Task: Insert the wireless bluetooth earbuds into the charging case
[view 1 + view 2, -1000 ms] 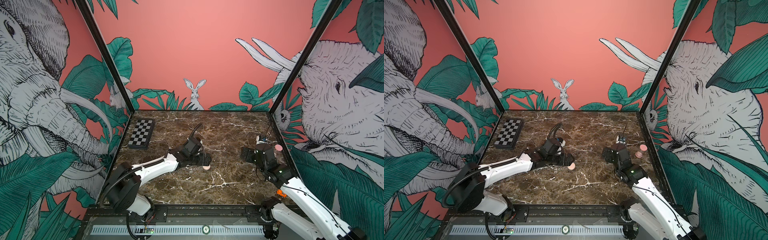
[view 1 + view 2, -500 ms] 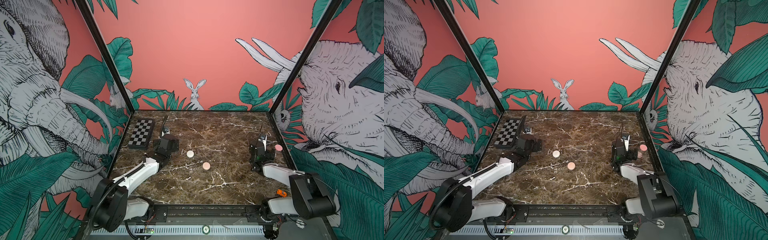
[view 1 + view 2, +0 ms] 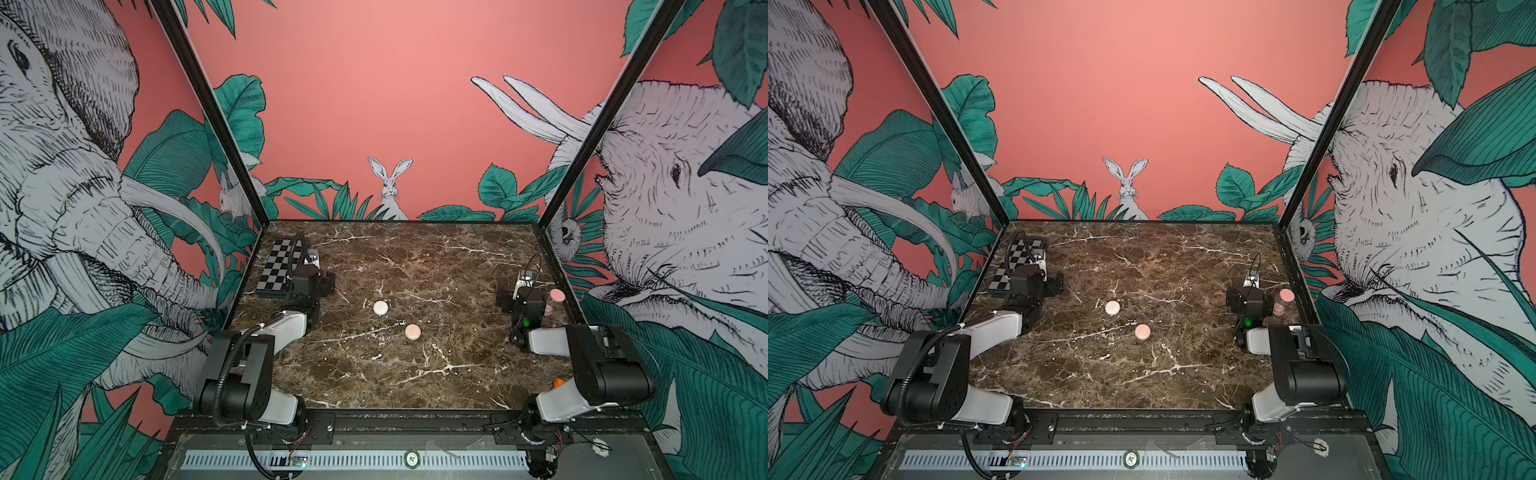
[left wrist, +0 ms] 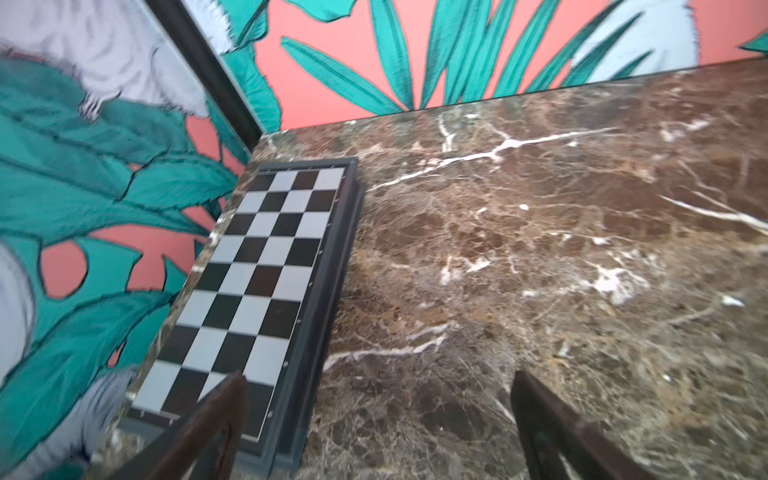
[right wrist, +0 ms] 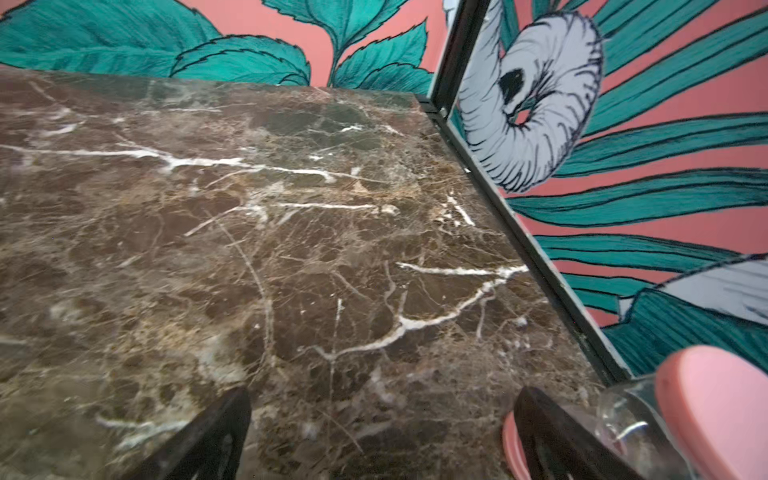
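Note:
Two small round puck-like cases lie near the middle of the marble table (image 3: pixel 415 386) in both top views, a white case (image 3: pixel 380 307) (image 3: pixel 1112 307) and a pink case (image 3: pixel 412 331) (image 3: pixel 1142 332). I cannot tell which is the charging case. The earbuds are out of view. My left gripper (image 3: pixel 309 284) (image 4: pixel 378 376) is drawn back at the left beside the checkerboard, open with only marble between its fingers. At the right edge my right gripper (image 3: pixel 521 301) (image 5: pixel 384 392) is open too and holds nothing.
A black-and-white checkerboard (image 3: pixel 279 266) (image 4: pixel 266 266) lies flat at the back left, under the left wrist. A clear object with pink top and base (image 3: pixel 556 297) (image 5: pixel 715 411) stands by the right wall, just beside one right finger. Painted walls enclose three sides.
The left arm has drawn back from the table's middle to the left side, and the right gripper has come down lower near the right wall. The left gripper no longer covers the white case, which now lies in plain sight.

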### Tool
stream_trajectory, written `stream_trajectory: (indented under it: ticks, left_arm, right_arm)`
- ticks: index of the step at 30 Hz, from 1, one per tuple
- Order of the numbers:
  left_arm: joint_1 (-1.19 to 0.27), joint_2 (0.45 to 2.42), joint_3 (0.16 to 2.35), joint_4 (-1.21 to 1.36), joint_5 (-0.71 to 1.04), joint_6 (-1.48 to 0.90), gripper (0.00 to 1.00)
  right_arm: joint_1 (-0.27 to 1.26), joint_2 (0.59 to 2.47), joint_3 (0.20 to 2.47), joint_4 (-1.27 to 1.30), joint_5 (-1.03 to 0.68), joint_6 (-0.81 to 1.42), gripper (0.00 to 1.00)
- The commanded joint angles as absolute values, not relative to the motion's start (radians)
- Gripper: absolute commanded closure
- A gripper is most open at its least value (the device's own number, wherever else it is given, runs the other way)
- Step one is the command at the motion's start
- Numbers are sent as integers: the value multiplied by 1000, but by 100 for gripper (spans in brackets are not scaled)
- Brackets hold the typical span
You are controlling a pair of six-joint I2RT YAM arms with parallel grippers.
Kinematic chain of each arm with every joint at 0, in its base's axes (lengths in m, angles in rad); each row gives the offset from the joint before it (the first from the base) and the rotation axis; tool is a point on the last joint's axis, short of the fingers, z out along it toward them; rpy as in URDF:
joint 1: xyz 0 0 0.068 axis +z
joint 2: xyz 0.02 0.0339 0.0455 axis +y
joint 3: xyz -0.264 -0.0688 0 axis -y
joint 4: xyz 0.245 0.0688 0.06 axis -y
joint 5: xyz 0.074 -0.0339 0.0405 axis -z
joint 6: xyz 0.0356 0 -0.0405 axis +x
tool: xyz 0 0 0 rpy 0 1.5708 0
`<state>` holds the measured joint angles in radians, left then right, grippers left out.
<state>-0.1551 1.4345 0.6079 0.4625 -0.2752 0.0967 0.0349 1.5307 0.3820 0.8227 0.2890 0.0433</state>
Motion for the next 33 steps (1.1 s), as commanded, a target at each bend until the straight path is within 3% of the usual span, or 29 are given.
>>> stream_trajectory:
  ticks: [1, 3, 5, 7, 9, 11, 22, 33]
  left_arm:
    - [-145, 1391, 549, 497, -236, 152, 1]
    - [-144, 1426, 407, 790, -292, 143, 1]
    - [-142, 1507, 415, 852, -332, 130, 1]
    - [-91, 1527, 425, 819, -215, 101, 1]
    - [-72, 1588, 392, 981, -172, 115, 1]
    - [-73, 1544, 415, 849, -173, 94, 1]
    - [-111, 1558, 382, 943, -261, 117, 1]
    - [-74, 1548, 397, 892, -172, 103, 1]
  right_arm:
    - [35, 1525, 381, 888, 237, 33, 2]
    - [38, 1529, 382, 892, 237, 30, 2]
    - [40, 1523, 385, 871, 241, 30, 2]
    - [43, 1526, 385, 881, 242, 28, 2]
    - [43, 1523, 387, 873, 246, 28, 2]
    - [43, 1523, 388, 868, 245, 29, 2]
    - [43, 1522, 387, 872, 246, 28, 2]
    - [43, 1523, 387, 871, 247, 28, 2]
